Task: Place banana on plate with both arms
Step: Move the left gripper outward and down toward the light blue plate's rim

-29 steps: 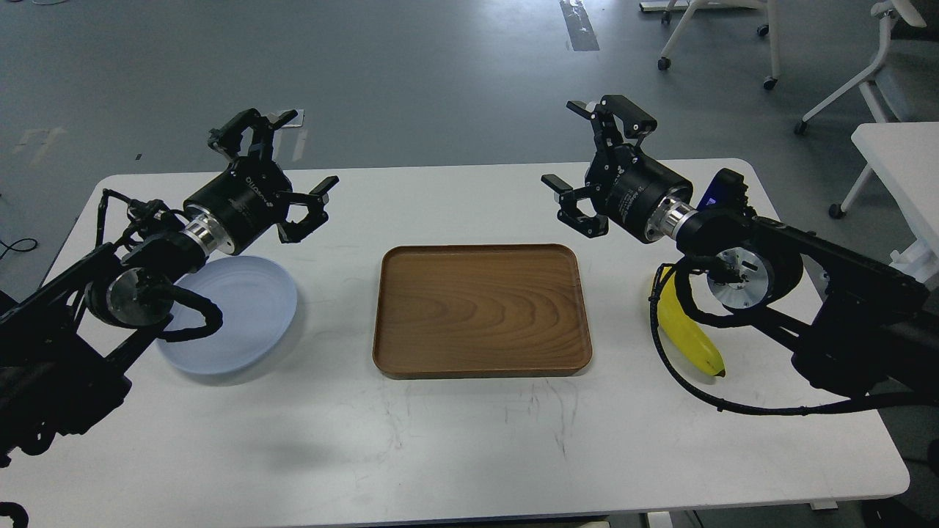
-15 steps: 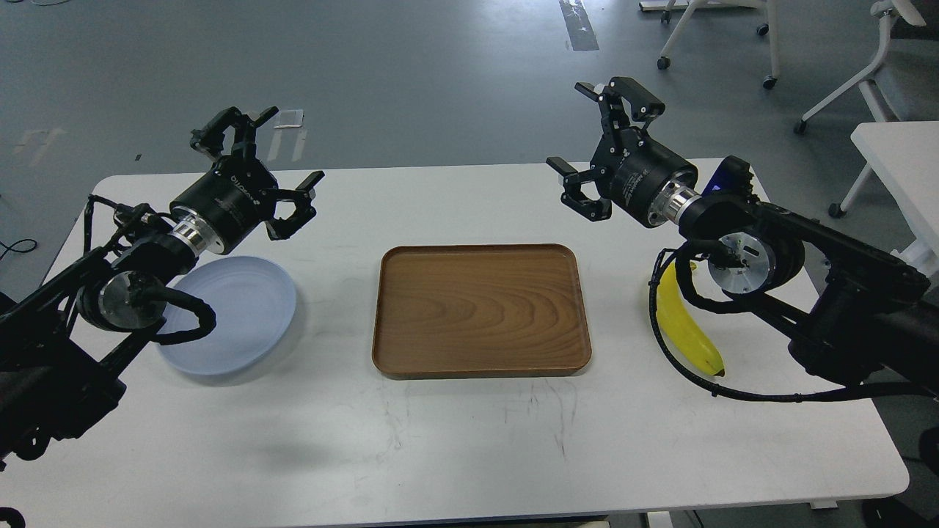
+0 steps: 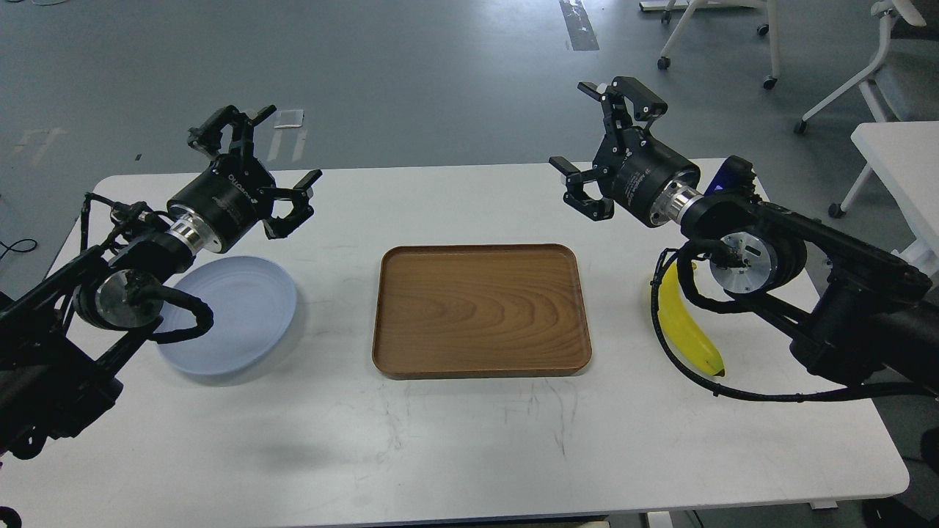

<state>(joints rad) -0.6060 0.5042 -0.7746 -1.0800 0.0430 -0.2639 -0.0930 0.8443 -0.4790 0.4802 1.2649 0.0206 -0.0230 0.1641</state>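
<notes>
The yellow banana (image 3: 687,328) lies on the white table at the right, partly hidden by my right arm and its cable. The pale blue-grey plate (image 3: 242,312) sits at the left, its left part covered by my left arm. My left gripper (image 3: 273,154) is open and empty, raised above the table's far edge beyond the plate. My right gripper (image 3: 587,132) is open and empty, raised above the far edge, up and left of the banana.
A brown wooden tray (image 3: 480,310) lies in the table's middle between plate and banana. Office chairs (image 3: 741,29) and another white table (image 3: 899,161) stand on the grey floor at the far right.
</notes>
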